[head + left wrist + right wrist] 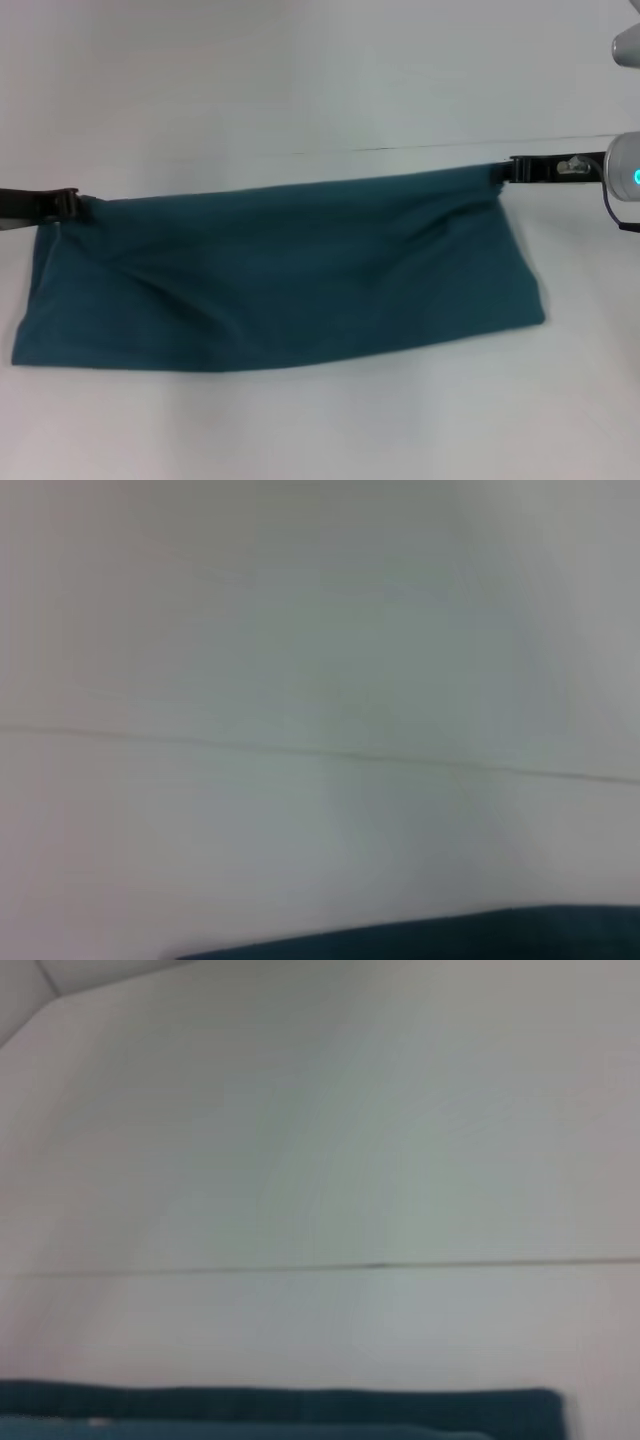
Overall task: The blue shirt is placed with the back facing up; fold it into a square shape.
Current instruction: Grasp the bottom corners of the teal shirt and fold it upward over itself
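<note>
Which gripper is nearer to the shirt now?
Neither: both touch it. The left gripper holds the far left corner of the shirt; the right gripper holds the far right corner.

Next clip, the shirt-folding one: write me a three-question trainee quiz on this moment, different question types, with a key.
1. True or false: the dark teal-blue soft cotton shirt lies as a long folded band on the white table.
2. Multiple choice: where are the left gripper and right gripper? A) both at the near edge B) one at each far corner C) parked off the cloth
3. Fill in: the far edge is pulled ____ between the grippers.

Key: 1 true; 2 B; 3 taut.
</note>
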